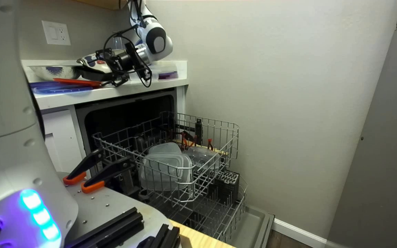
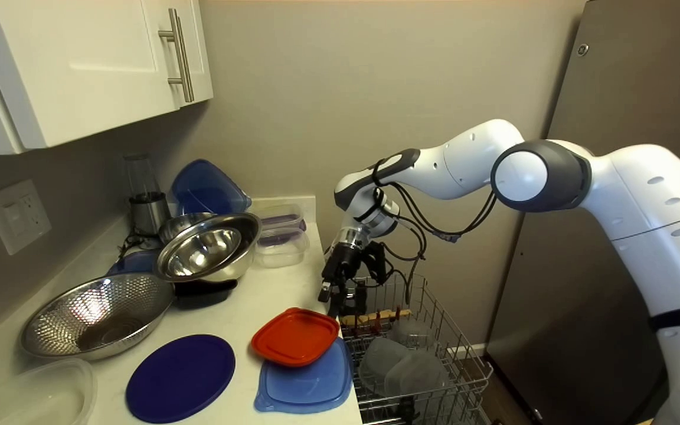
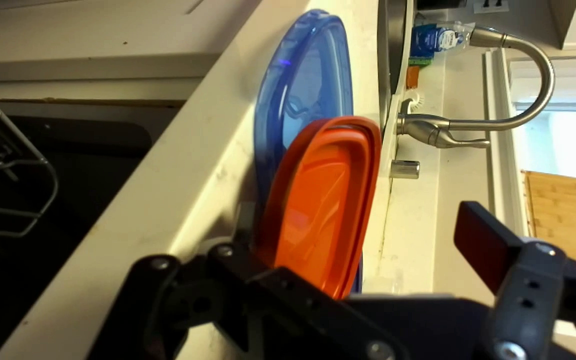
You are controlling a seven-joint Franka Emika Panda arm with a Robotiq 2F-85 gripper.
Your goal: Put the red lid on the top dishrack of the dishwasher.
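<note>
Holding jaws wide apart, gripping nothing, near the squarish red-orange plastic lid [image 2: 296, 336]. Seeing the grey wire top dishrack [image 1: 184, 168] below them.

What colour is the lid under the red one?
Light blue. The blue lid shows best in an exterior view, partly under the red lid.

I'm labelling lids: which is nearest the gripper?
The red lid: the light-blue lid partly under it and the round dark-blue lid are farther off.
</note>
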